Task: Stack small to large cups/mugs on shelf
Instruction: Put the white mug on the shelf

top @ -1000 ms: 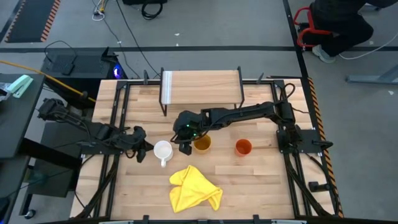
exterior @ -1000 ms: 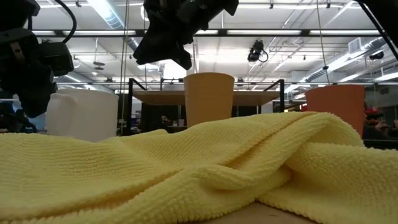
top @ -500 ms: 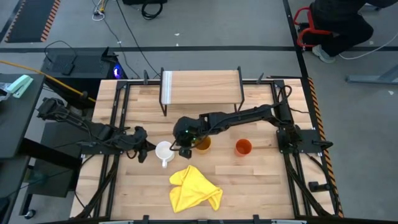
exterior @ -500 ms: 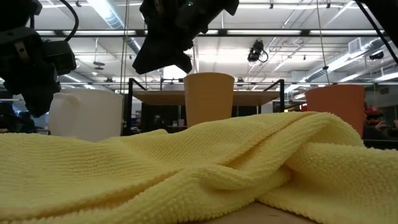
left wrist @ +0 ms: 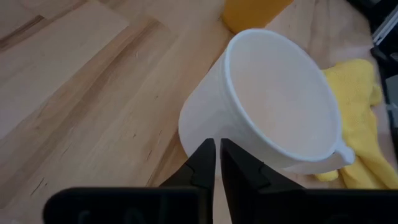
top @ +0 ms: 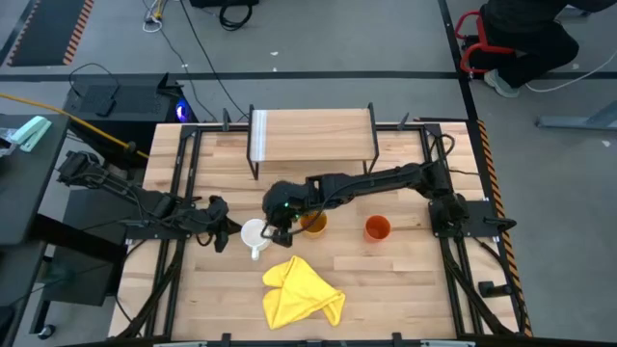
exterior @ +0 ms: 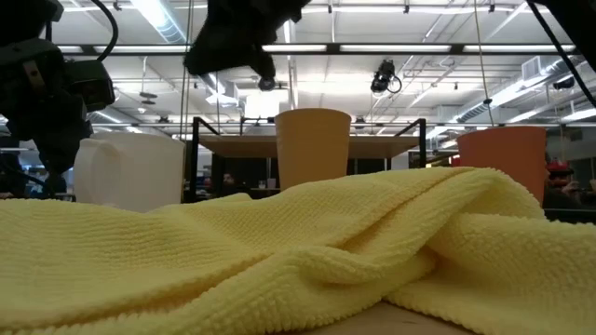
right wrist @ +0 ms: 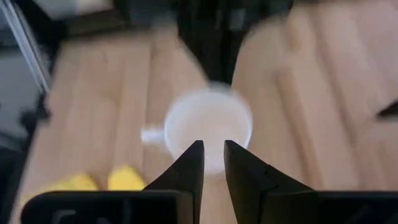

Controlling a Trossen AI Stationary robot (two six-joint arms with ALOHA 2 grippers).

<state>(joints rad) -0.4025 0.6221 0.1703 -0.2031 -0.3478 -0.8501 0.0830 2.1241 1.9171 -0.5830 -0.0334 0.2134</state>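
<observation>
The white mug (top: 253, 232) stands upright on the table, its handle (top: 255, 253) toward the near edge. To its right stand the yellow-orange cup (top: 313, 225) and the red-orange cup (top: 377, 228). The shelf (top: 310, 135) stands near the far edge with nothing on its board. My left gripper (top: 225, 233) is shut, low at the mug's left side (left wrist: 199, 124). My right gripper (top: 279, 229) is narrowly open. It hovers well above the mug (right wrist: 208, 121), near its right rim, and points down. My left gripper (left wrist: 217, 149) has its shut fingertips (left wrist: 205, 149) level against the lower outer wall of the white mug, coming from the table's left. I cannot tell whether they touch it. The mug stands upright on the table.
A crumpled yellow cloth (top: 301, 292) lies near the table's near edge, in front of the cups, and fills the low view's foreground (exterior: 298, 261). Black rails run along the table's left and right sides. A person sits beyond the far right corner (top: 525, 29).
My right gripper has moved slightly left. My left gripper has edged right toward the mug. The cups have kept their places.
</observation>
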